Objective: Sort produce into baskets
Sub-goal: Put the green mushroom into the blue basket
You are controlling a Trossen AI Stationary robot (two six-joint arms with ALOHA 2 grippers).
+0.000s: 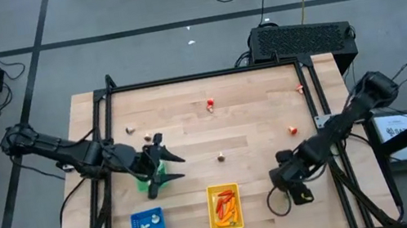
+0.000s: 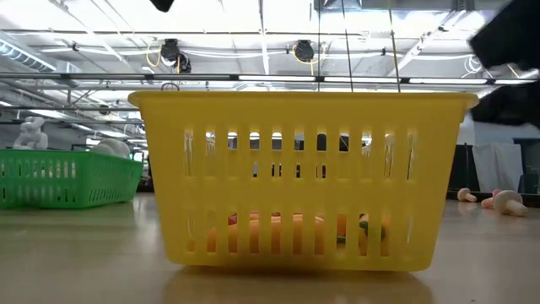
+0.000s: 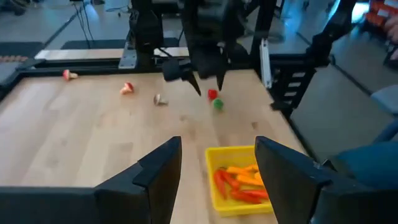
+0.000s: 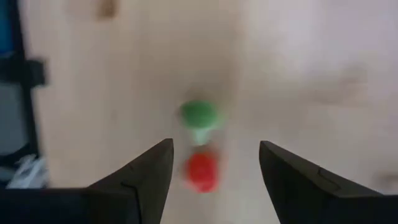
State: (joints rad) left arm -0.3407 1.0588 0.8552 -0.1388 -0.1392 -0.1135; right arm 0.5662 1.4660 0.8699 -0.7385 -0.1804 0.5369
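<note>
The left arm reaches in from the left edge, its gripper [image 1: 161, 164] spread open, fingers [image 3: 163, 171] wide apart. The right arm angles in from the right; its gripper [image 1: 285, 168] points down, jaws parted.

No text, label, brand, number or sign can be read anywhere; print on a white sheet [image 1: 399, 129] beside the right arm is seen but illegible.

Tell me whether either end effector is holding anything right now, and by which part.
Nothing is held. The right end effector stands open above two small toy vegetables, one red and one green, lying on the wooden table; the left end effector is open and empty.
</note>
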